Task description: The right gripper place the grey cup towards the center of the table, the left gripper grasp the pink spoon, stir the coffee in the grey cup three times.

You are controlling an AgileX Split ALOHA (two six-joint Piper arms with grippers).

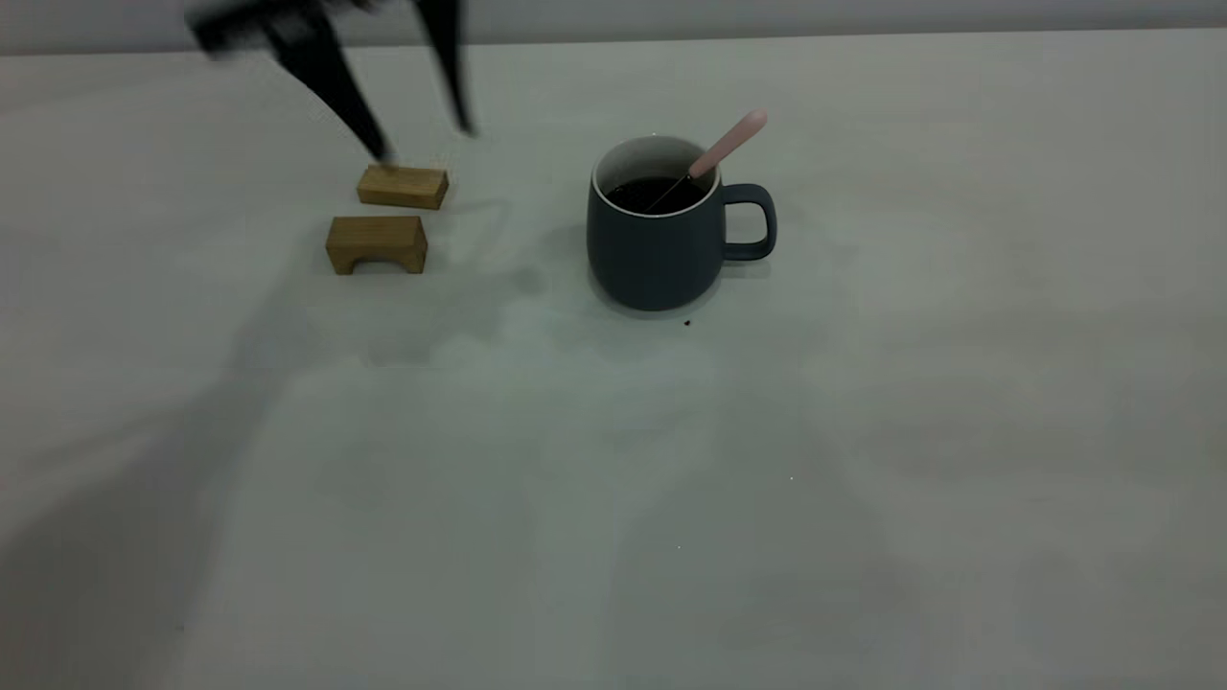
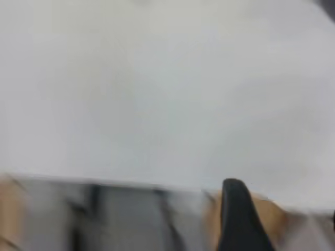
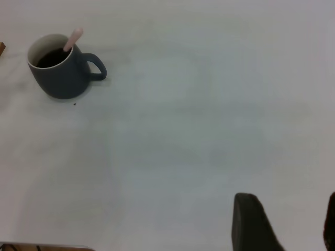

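Leaning in the grey cup [image 1: 655,251] near the table's [image 1: 863,460] centre, the pink spoon [image 1: 726,146] is seen dipped in coffee [image 1: 657,195]. The left gripper [image 1: 422,144] is spread wide, empty, above two wooden blocks [image 1: 388,216]. The right gripper [image 3: 285,225] is parked well apart, fingers parted, empty.

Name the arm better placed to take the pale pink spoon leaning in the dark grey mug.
Left. The left gripper hangs open over the wooden blocks beside the mug; the spoon sits free. The right gripper is far away.

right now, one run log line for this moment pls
left gripper: open, above wooden blocks, empty | right gripper: open, away from cup | pink spoon: resting in grey cup with coffee | cup: mid-table
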